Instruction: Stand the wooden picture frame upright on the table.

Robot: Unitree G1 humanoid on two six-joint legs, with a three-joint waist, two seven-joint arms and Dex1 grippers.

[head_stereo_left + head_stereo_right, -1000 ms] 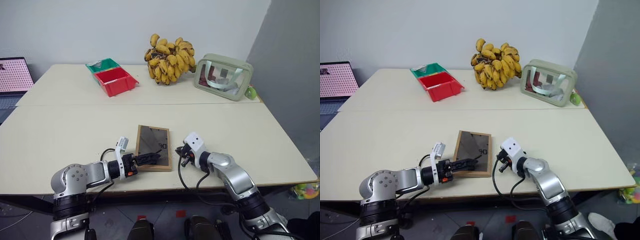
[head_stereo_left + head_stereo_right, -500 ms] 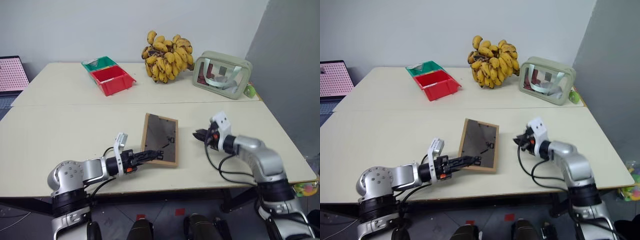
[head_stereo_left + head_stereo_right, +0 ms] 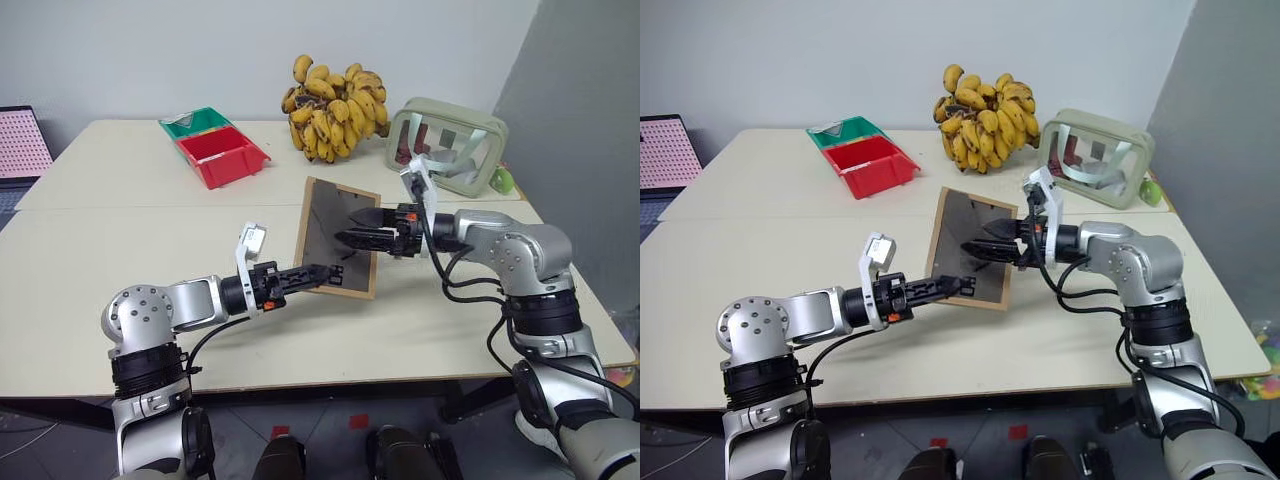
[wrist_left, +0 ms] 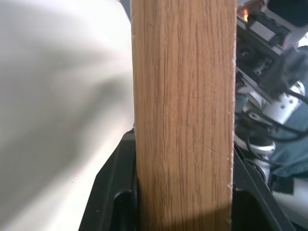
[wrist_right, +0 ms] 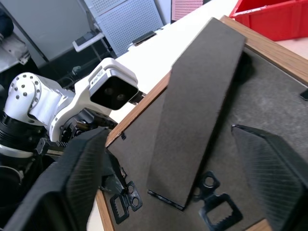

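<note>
The left gripper (image 3: 318,271) is clamping the wooden picture frame (image 3: 338,237) above the table (image 3: 120,250), so the wide-open right gripper (image 3: 350,226) is reaching its fold-out stand (image 5: 197,110).

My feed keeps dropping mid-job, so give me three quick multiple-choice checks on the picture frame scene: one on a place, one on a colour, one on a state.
1. Where is the bunch of bananas?
A. At the far side of the table, between the red bin and the pale green bag
B. At the near edge, beside the left tool
C. Inside the red bin

2. What colour is the back of the picture frame?
A. White
B. Dark grey
C. Bright red

3. How is the picture frame right now?
A. Lying flat on the table
B. Standing alone on its stand
C. Lifted and tilted, pinched at its edge by the left tool

Answers: 1 A, the bananas sit at the back between bin and bag. 2 B, the backing and its stand are dark grey inside the wood border. 3 C, the left tool clamps the wooden edge while the open right tool reaches at the back.
</note>
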